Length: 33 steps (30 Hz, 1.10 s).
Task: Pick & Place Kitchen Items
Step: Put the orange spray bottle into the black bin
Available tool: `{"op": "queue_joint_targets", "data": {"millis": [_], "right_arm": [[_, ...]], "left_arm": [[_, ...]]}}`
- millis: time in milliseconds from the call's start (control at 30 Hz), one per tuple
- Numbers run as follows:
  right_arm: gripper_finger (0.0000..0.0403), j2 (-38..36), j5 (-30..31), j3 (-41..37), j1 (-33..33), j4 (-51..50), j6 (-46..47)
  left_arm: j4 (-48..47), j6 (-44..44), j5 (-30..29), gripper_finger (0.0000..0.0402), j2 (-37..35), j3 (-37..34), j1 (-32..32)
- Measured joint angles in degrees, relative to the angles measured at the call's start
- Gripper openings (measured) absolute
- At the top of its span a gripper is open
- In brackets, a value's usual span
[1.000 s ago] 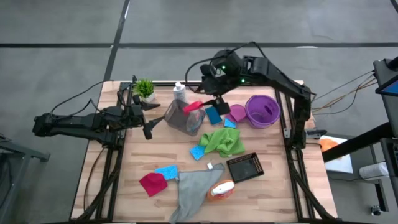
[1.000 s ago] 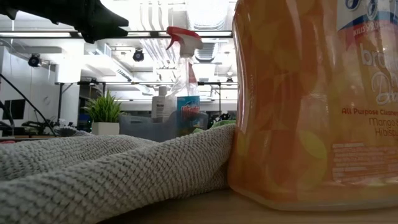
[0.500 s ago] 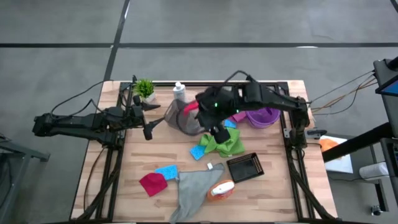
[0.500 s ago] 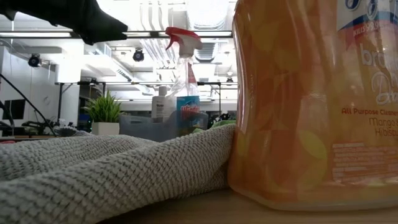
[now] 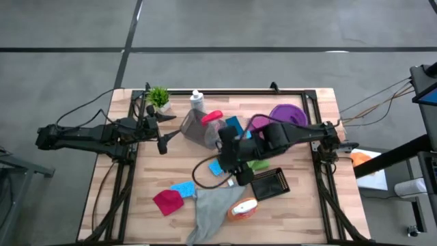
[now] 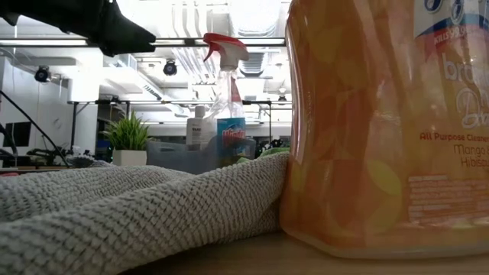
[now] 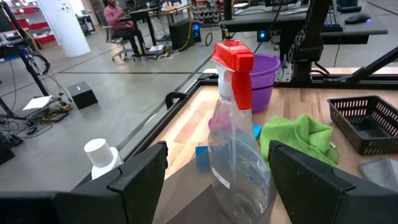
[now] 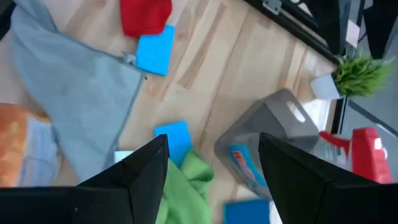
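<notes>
My right gripper (image 5: 235, 174) is open and empty, well above the table's middle. In its wrist view (image 8: 211, 180) a blue sponge (image 8: 174, 137) and the green cloth (image 8: 186, 186) lie just below and ahead of it. My left gripper (image 5: 164, 140) is open and empty at the left. It points at the pink-trigger spray bottle (image 7: 236, 143), which stands in a grey bin (image 5: 201, 130). The grey cloth (image 5: 212, 208), the orange-and-white bottle (image 5: 242, 208), the red cloth (image 5: 167, 201) and another blue sponge (image 5: 183, 188) lie near the front. A white bottle (image 5: 196, 99) stands at the back.
A purple bucket (image 5: 290, 113) stands at the back right and a black basket (image 5: 268, 183) sits right of my right gripper. A small potted plant (image 5: 159, 97) stands at the back left. A third blue sponge (image 5: 234, 124) lies beside the bin. The low view is filled by the orange bottle (image 6: 382, 122) and grey cloth (image 6: 137, 206).
My right gripper has swept from the far side, beside the grey bin, toward the table's near edge and down, ending over the green cloth and blue sponge. It stays open. No object has moved.
</notes>
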Motion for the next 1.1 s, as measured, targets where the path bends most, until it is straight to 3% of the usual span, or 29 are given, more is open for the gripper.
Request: {"op": "queue_joint_targets", "data": {"millis": [133, 300, 733, 1100], "right_arm": [[0.0243, -0.85, -0.42, 0.26, 2.06, -1.35, 4.03], [0.0243, -1.34, -9.55, 0.33, 4.06, -2.42, 8.07], [0.0243, -1.69, -20.0, 0.33, 7.94, -5.76, 20.19], [0.0243, -0.37, -21.67, 0.24, 10.97, -5.08, 25.72]], "left_arm": [[-0.11, -0.02, -0.01, 0.0278, 0.0, 0.0, 0.0], [-0.6, -0.02, -0.02, 0.0278, 0.0, 0.0, 0.0], [-1.48, -0.04, -0.26, 0.0278, 0.0, 0.0, -0.04], [-1.49, -0.06, -0.26, 0.0278, 0.0, 0.0, -0.02]]}}
